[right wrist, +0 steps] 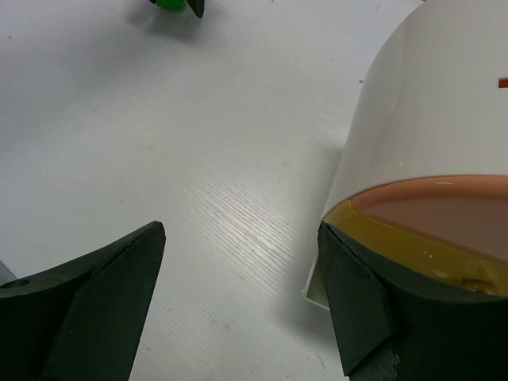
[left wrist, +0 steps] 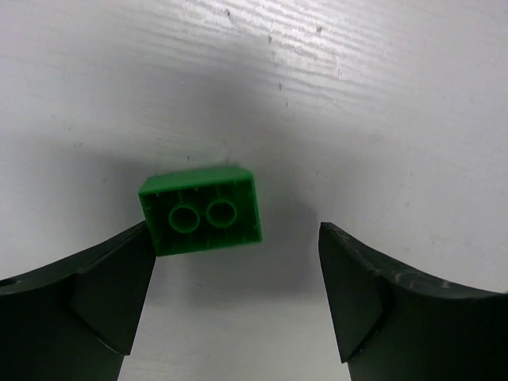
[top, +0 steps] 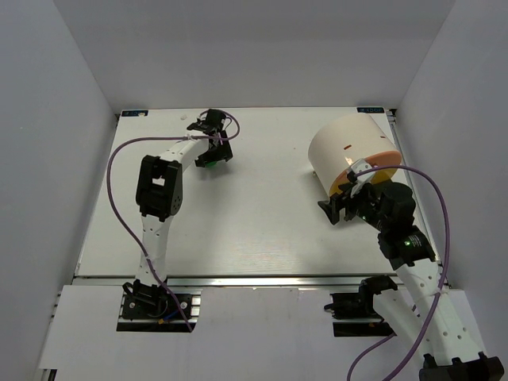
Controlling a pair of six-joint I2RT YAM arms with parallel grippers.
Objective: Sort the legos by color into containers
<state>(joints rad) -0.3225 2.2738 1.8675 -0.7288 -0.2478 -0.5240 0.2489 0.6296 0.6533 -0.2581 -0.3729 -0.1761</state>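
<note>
One green lego [left wrist: 200, 210] lies on the white table with its hollow underside facing the left wrist camera. My left gripper [left wrist: 234, 230] hangs open over it, and the brick sits close by the left finger [left wrist: 111, 294], not gripped. From above, that lego [top: 209, 164] peeks out under the left gripper [top: 214, 152] left of centre. The container [top: 349, 143], a cream-white tub with an orange face [right wrist: 452, 210], lies at the far right. My right gripper [right wrist: 240, 228] is open and empty, its right finger [right wrist: 357, 302] beside the tub's [right wrist: 444, 95] yellow rim. The green lego [right wrist: 167, 4] shows at the top edge.
White walls close in the table [top: 262, 230] on the left, back and right. A metal rail [top: 262, 278] runs along the near edge. Purple cables [top: 119, 190] loop off both arms.
</note>
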